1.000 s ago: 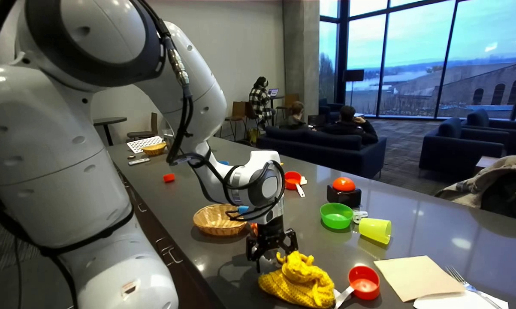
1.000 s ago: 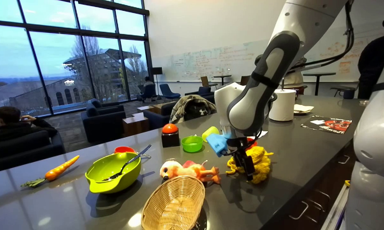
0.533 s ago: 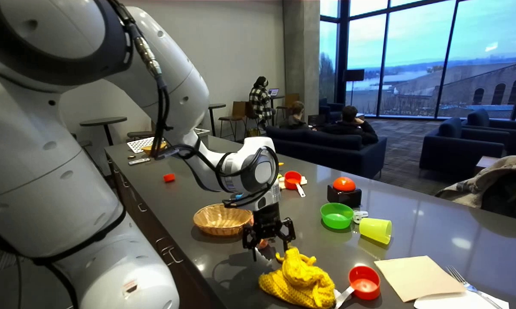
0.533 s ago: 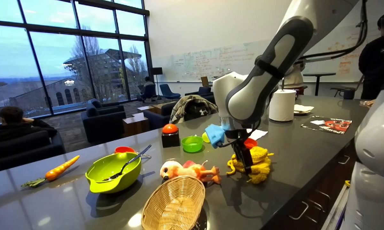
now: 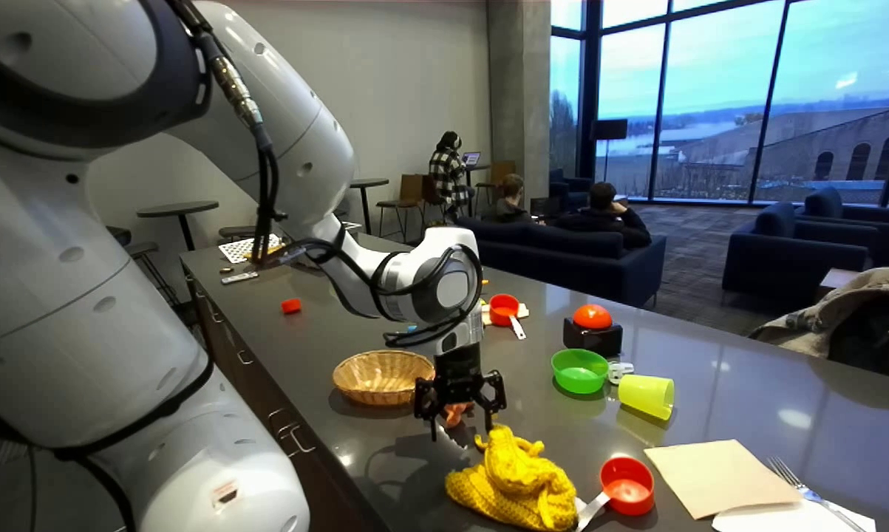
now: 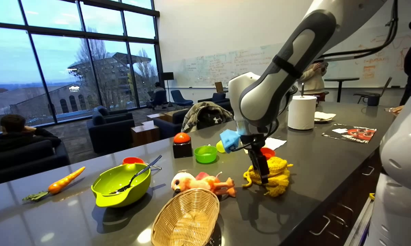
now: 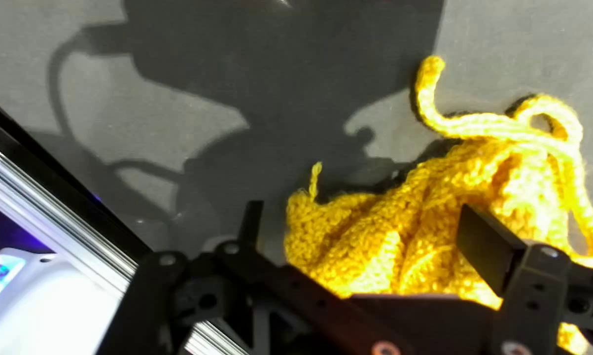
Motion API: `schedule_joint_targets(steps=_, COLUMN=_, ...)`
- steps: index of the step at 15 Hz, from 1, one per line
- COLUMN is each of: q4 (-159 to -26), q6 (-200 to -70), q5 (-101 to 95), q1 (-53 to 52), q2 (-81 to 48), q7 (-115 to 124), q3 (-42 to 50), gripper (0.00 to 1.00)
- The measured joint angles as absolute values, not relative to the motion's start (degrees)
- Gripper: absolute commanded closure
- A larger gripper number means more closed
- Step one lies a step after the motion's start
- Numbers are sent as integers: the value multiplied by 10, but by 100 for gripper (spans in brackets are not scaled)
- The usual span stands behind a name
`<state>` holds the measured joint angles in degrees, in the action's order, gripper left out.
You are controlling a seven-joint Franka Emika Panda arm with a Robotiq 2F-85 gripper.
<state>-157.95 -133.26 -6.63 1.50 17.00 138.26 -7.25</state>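
Arm (image 5: 304, 133) since earlier frame: up a bit, hand (image 5: 462, 429) raised with it and backed off slightly from yellow knitwear (image 5: 514, 484); knitwear unmoved.
Tabletop (image 5: 740, 403): grey, glossy, carries all items below.
Wicker basket (image 6: 188, 222): oval, upright, near hand, on the opposite side from knitwear.
Lime bowl (image 6: 132, 197): upright, beyond basket, well apart from hand.
Knitwear: on tabletop, crumpled, loose cords on top; hat or pouch, cannot tell.
Knitwear from hand: lower and off to one side, toward the viewer in an exterior view; wrist view shows it across most of the finger gap and on past the finger at right.
Knitwear long axis: looks roughly in line with the finger-to-finger span; hand hides part of it in wrist view.
Hand: fingers spread wide, nothing gripped, hanging above tabletop; only arm here, so the nearer one. Contact with knitwear: none clear, cannot tell for sure.
Orange plush toy (image 6: 208, 183): lying beside basket, partly behind hand in an exterior view.
Red measuring cup (image 5: 627, 486): just beside knitwear, white handle reaching its edge; touching unclear.
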Motion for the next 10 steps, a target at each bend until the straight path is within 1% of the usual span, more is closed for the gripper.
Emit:
schedule_joint_targets(steps=5, q4=-1525, q6=-1284, q5=-107, q1=36, q2=150, q7=1497, q3=-88, gripper=0)
schedule_joint_targets(steps=6, q4=-1518, q6=-1265, q5=-102, q1=59, q2=152, q7=1499, q3=-100, gripper=0)
schedule_joint_targets(steps=10, q4=-1517, q6=-1226, q5=-57, q1=240, q2=173, q7=1490, q3=-193, gripper=0)
